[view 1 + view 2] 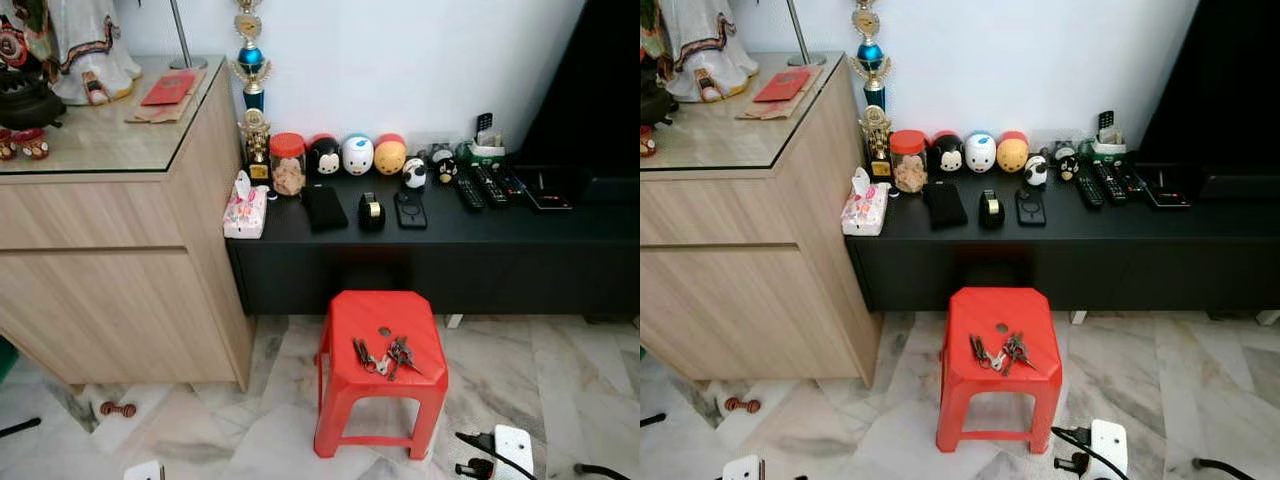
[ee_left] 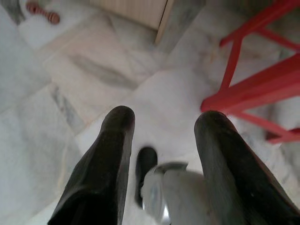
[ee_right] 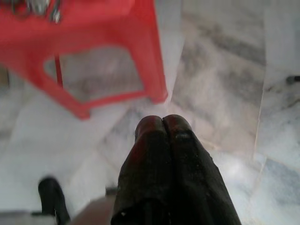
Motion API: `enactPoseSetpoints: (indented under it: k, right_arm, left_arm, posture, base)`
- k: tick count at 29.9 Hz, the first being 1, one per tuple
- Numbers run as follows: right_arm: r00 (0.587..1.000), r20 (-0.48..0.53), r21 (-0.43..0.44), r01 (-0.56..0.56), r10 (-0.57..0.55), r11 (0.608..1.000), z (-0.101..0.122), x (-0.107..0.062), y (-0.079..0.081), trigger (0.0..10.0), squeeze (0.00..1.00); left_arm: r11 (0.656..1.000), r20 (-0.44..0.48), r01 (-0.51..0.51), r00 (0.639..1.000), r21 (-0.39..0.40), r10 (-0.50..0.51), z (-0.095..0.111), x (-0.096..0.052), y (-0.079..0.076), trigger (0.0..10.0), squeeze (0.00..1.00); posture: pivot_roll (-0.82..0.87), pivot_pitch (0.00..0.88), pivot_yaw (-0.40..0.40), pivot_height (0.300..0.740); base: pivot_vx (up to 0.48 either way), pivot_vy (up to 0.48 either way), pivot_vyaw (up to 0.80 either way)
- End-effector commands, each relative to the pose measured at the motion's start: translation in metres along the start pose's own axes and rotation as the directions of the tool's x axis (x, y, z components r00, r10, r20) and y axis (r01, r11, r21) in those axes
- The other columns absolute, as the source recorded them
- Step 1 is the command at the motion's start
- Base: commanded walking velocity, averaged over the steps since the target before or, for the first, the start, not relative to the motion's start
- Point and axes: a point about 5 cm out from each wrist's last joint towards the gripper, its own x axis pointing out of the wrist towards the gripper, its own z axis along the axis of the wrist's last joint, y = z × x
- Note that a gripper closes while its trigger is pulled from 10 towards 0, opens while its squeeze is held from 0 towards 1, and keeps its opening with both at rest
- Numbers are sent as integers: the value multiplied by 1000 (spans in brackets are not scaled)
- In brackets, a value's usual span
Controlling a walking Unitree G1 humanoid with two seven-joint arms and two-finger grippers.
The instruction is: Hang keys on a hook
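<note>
On the red plastic stool (image 1: 382, 335) lies the loose bunch of metal keys (image 1: 385, 355), left hand (image 2: 161, 123) wide, right hand (image 3: 162, 123) pinched empty, both low; sprawled keys could slip off if nudged.

keys (image 1: 386, 356): small bunch of silvery metal keys on rings, some dark parts; lying flat and spread out
place: on the seat of the red plastic stool (image 1: 352, 316), toward its front; lower centre of the frame
contact: resting loose on the stool
</note>
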Motion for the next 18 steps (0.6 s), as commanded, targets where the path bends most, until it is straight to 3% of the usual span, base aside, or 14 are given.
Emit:
enactPoseSetpoints:
  k: [1, 2, 3, 4, 5, 6, 10, 14, 18]
  right_arm:
    - [968, 242, -27, -62, 67, 998, 58, 10, 22, 10000, 0]
    - [952, 293, -44, -77, 87, 996, 72, 11, 28, 10000, 0]
    - [941, 325, -58, -85, 99, 995, 80, 11, 31, 10000, 0]
    - [921, 371, -76, -99, 120, 992, 91, 11, 34, 10000, 0]
    - [921, 371, -76, -99, 120, 992, 91, 11, 34, 10000, 0]
    - [903, 406, -88, -114, 140, 990, 99, 10, 37, 10000, 0]
    - [857, 477, -124, -154, 195, 980, 111, 6, 44, 10000, 0]
    - [828, 512, -171, -163, 229, 972, 108, 0, 46, 10000, 0]
    - [830, 512, -164, -156, 219, 974, 100, -3, 41, 10000, 0]
  left_arm:
    - [1000, 56, 6, 998, -14, -5, 4, 0, -2, 10000, 0]
    - [1000, 73, 10, 997, -9, -9, 6, 0, -3, 10000, 0]
    - [999, 189, 41, 981, 15, -43, 42, 15, -14, 10000, 0]
    - [995, 368, 83, 924, 58, -99, 101, 29, -32, 10000, 0]
    - [995, 368, 83, 924, 58, -99, 101, 29, -32, 10000, 0]
    - [991, 457, 92, 881, 92, -124, 127, 30, -38, 10000, 0]
    - [982, 602, 119, 777, 149, -185, 150, 17, -48, 10000, 0]
    - [977, 648, 119, 733, 178, -208, 149, 4, -53, 10000, 0]
    - [978, 658, 124, 724, 171, -207, 144, -5, -55, 10000, 0]
  posture:
    - [-33, 0, -46, 740]
    - [-32, 0, -47, 740]
    - [-32, 0, -48, 740]
    - [-32, 0, -49, 740]
    - [-32, 0, -49, 740]
    - [-32, 0, -52, 740]
    - [-36, 0, -56, 740]
    - [-37, 0, -58, 740]
    - [-43, 0, -62, 740]
  base:
    - [0, 0, 0]
    - [0, 0, 0]
    - [0, 0, 0]
    - [0, 0, 0]
    - [0, 0, 0]
    - [0, 0, 0]
    - [0, 0, 0]
    - [0, 0, 0]
    - [0, 0, 0]
